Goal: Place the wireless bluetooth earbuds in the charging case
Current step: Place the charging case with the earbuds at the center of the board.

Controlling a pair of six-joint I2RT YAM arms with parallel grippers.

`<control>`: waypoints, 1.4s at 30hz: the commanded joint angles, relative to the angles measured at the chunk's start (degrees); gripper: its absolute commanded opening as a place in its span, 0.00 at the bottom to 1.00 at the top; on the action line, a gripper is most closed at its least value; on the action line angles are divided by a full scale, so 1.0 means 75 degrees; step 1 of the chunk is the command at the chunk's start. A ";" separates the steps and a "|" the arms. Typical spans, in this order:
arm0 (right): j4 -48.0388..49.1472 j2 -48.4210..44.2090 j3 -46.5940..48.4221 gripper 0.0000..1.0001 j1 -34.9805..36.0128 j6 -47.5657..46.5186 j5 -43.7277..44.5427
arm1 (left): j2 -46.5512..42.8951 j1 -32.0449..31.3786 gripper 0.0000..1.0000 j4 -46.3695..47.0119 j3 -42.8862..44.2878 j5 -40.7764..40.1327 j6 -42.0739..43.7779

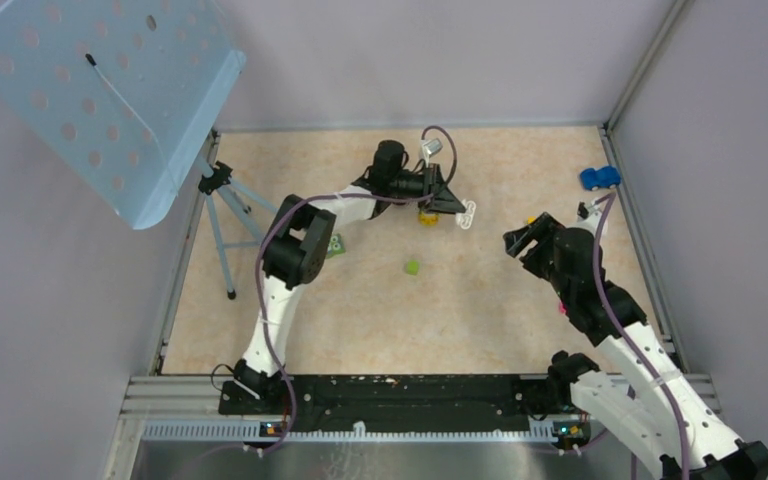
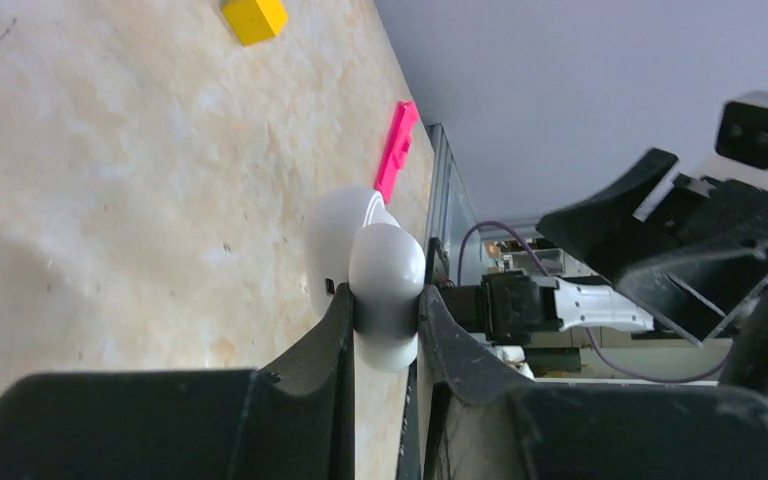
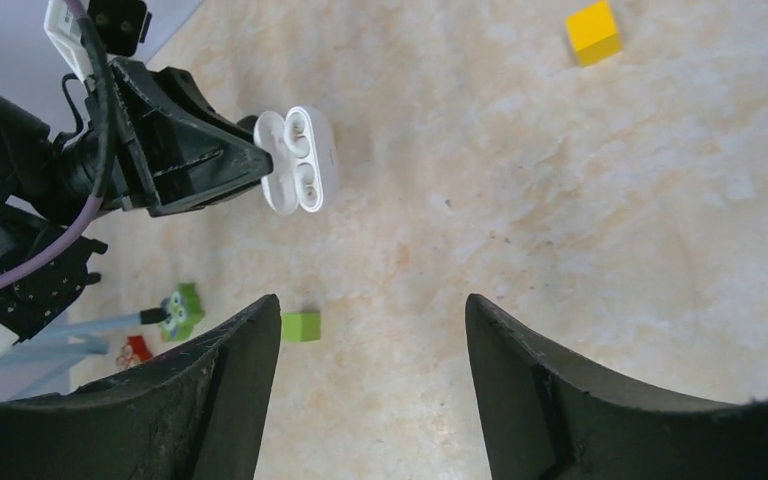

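The left gripper (image 1: 452, 203) is clenched on the white charging case (image 3: 300, 160), holding it at the far middle of the table (image 1: 480, 300) near a yellow block (image 1: 426, 215), likely to steady it for loading; its lid stands open and both wells face the right gripper (image 3: 370, 310), which gapes with nothing in it; the case's long axis lies crosswise to the left fingers' reach; the earbuds cannot be made out in any view.

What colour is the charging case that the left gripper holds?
The case is white, seen best in the right wrist view.
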 commanded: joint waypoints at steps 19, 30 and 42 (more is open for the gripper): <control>-0.0476 -0.0571 0.0264 0.63 -0.0067 -0.0634 0.0955 | 0.2640 -0.0861 0.04 -0.2309 0.3155 -0.0491 0.1596; -0.0643 -0.0261 0.0308 0.74 -0.0068 -0.0989 0.1037 | 0.0929 -0.0688 0.80 -0.4373 0.3155 -0.1851 0.3386; 0.0223 0.1855 0.1078 0.78 -0.0251 -0.2112 0.0176 | -0.2675 -0.0350 0.88 -0.5444 0.0832 -0.4308 0.5091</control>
